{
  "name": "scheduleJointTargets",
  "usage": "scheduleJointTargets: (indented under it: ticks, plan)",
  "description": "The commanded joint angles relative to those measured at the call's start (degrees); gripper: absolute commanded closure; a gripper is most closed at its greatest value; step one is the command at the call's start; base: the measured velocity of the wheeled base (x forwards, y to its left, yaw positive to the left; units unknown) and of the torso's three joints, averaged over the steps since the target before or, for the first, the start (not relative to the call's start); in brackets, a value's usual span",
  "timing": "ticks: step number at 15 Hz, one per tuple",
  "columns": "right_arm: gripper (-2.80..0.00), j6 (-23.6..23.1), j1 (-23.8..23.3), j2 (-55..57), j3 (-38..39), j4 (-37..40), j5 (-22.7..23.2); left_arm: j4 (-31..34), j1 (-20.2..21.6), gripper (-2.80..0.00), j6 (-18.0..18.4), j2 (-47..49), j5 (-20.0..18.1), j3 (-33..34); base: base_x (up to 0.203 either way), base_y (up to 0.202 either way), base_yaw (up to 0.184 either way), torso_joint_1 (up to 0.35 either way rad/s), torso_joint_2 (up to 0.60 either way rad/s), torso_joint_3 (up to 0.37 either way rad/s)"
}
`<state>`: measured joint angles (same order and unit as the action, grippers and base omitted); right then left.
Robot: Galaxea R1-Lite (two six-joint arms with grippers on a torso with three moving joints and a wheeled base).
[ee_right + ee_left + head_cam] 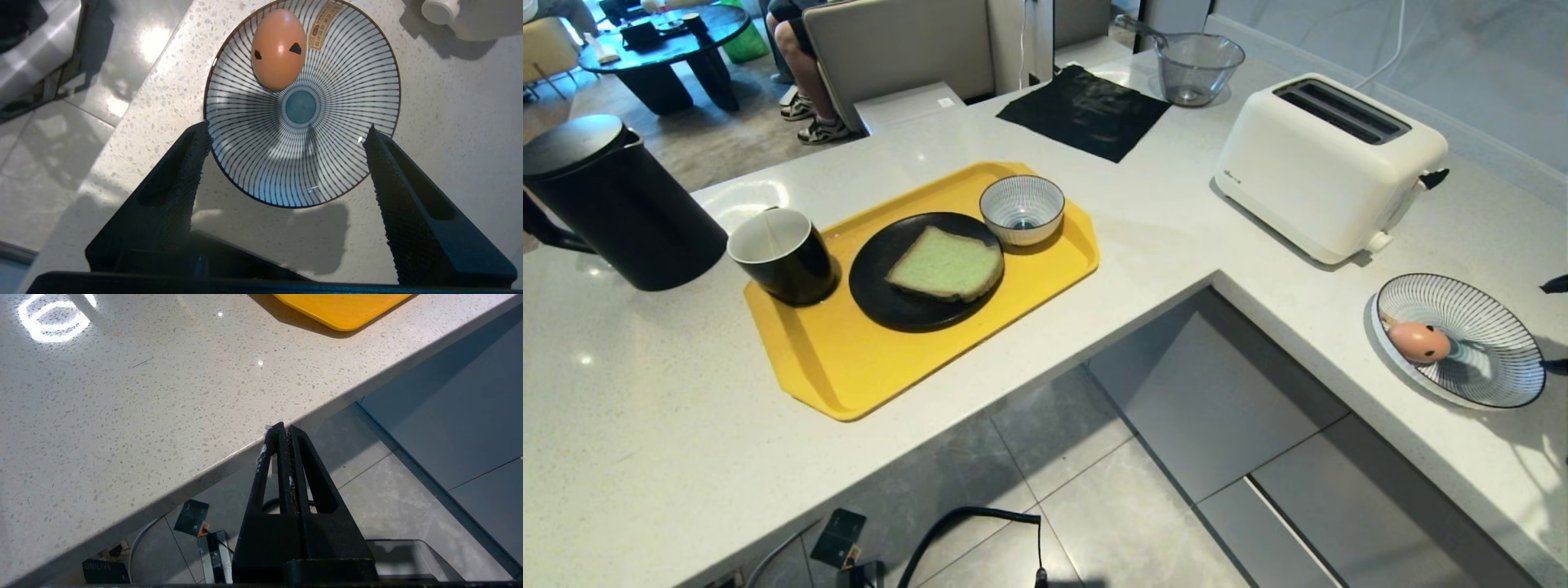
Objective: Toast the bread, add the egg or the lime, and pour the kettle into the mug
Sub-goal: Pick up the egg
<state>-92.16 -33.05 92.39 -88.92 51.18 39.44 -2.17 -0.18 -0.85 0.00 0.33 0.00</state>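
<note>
The pale green bread [946, 264] lies on a black plate [882, 298] on the yellow tray [849, 367]. Beside it stands the black mug [783, 253], and the black kettle [613, 204] is at far left. The pinkish egg [1419, 341] [278, 49] rests in a striped dish [1494, 359] [347, 122] at the right. My right gripper [286, 132] hangs open over the dish's near rim, short of the egg, nothing between its fingers. My left gripper [284, 428] is shut and empty by the counter edge. No lime is in view.
The white toaster [1327, 163] stands at back right with empty slots. A small striped bowl [1022, 208] sits on the tray. A black cloth [1086, 110] and a glass bowl [1199, 67] lie at the back. A person's legs [805, 73] show beyond the counter.
</note>
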Motion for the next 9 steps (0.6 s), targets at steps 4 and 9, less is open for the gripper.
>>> scheduleJointTargets:
  ticks: [4, 9]
  plan:
    - [-2.8, -2.93, 2.86, 5.89, -1.36, -2.05, -2.12, -0.03, 0.01, 0.0, -0.03, 0.0, 0.02, 0.79, 0.0, 0.0, 0.0, 0.0, 0.0, 0.0]
    - [-2.8, 9.39, 8.83, 9.36, -6.01, -3.28, -9.02, -0.03, 0.01, 0.0, -0.03, 0.0, 0.02, 0.79, 0.0, 0.0, 0.0, 0.0, 0.0, 0.0]
